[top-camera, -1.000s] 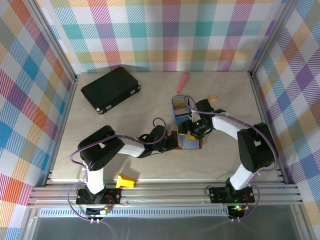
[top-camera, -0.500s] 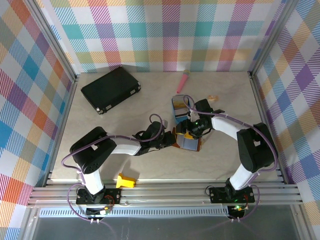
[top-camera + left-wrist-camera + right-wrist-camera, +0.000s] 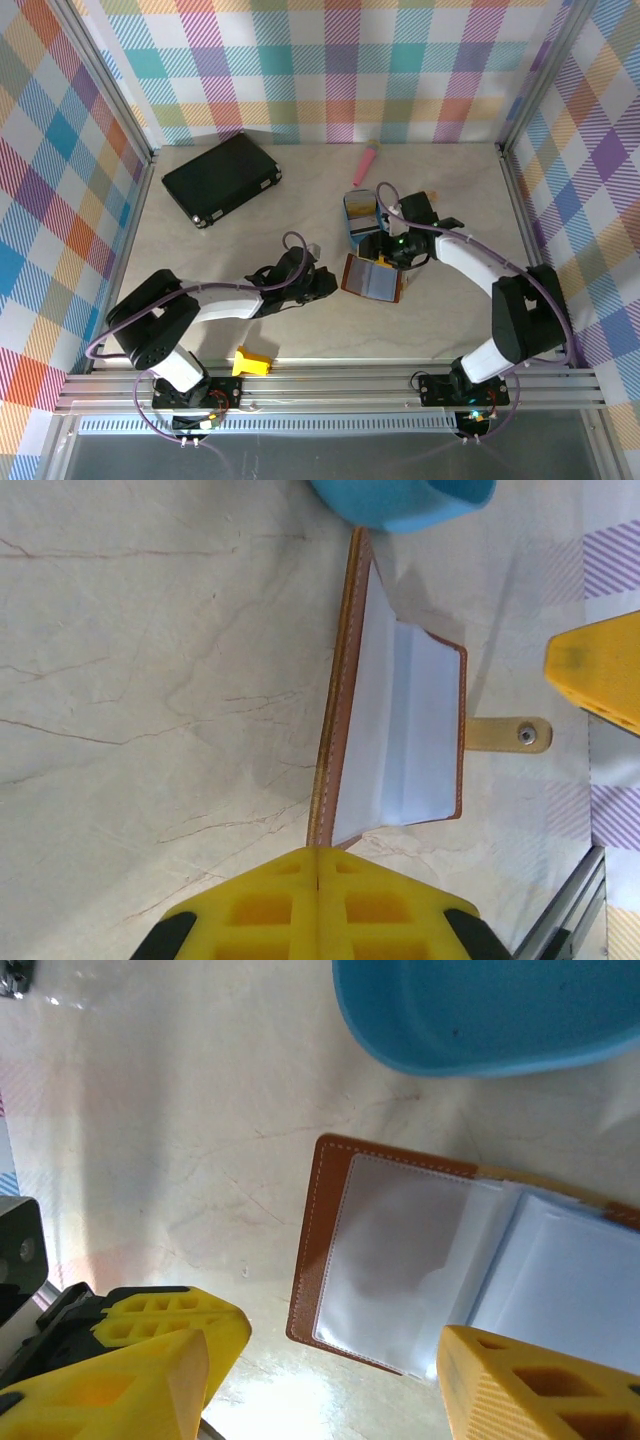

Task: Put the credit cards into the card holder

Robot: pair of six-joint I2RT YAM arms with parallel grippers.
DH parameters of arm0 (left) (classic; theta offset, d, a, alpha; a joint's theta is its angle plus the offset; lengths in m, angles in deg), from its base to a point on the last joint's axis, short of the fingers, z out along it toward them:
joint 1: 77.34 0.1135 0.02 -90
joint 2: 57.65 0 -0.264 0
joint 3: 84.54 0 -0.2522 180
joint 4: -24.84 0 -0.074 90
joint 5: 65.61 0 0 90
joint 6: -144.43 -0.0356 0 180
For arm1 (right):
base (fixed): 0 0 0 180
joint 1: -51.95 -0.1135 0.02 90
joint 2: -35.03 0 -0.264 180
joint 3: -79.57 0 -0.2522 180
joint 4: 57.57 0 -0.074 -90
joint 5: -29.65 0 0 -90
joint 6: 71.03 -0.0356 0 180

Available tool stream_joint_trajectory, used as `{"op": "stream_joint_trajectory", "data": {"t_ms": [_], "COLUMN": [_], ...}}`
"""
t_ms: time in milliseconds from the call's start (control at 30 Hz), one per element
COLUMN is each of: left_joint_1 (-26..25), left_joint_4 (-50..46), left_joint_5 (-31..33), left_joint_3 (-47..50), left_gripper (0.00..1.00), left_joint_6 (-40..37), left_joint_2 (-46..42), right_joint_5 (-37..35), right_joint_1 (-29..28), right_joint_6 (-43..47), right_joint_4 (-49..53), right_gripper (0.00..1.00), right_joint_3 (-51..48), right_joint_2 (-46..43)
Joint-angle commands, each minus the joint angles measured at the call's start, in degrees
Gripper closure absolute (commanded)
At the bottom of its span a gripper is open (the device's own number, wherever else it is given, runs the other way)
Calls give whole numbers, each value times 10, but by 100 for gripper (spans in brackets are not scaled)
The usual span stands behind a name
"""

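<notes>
1. The wallet (image 3: 372,278) is laid open on the table (image 3: 250,240), just beside the blue tray (image 3: 360,215).
2. The left gripper (image 3: 317,865) is pressed together at the wallet's edge.
3. The right gripper (image 3: 340,1340) is spread apart above it, with nothing clamped.

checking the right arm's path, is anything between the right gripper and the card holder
Nothing visible does. The right gripper hangs open over the open card holder, with only its clear sleeves below the fingers. The blue tray lies beyond the holder's edge, out of the way.
</notes>
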State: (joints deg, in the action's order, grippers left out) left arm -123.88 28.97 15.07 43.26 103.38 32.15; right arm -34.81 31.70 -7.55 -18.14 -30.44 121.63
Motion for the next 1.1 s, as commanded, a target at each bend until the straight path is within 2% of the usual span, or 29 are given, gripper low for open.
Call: {"op": "stream_joint_trajectory", "data": {"t_ms": [0, 133, 233, 500, 700, 900, 1067], "left_joint_1": [7, 9, 9, 15, 36, 38, 38], "left_joint_4": [-21, -32, -39, -66, -40, -36, -4], "left_joint_5": [-1, -33, -69, -100, -122, -133, -137], "left_joint_3": [-9, -49, -91, -182, -193, -202, -170], "left_gripper": [88, 74, 69, 73, 75, 75, 76], "left_joint_6": [-54, -103, -128, -178, -170, -175, -149], "left_joint_2": [-23, -8, 28, 105, 152, 185, 197], "right_joint_5": [-1, 19, 16, 25, 10, 2, -12], "right_joint_1": [18, 40, 47, 86, 100, 100, 100], "right_joint_6": [32, 38, 47, 109, 171, 159, 162], "right_joint_4": [18, 34, 41, 56, 93, 85, 64], "right_gripper": [39, 39, 39, 39, 39, 40, 41], "right_joint_3": [8, 10, 12, 37, 84, 84, 86], "right_joint_2": [-29, -33, -38, -46, -24, -12, -8]}}
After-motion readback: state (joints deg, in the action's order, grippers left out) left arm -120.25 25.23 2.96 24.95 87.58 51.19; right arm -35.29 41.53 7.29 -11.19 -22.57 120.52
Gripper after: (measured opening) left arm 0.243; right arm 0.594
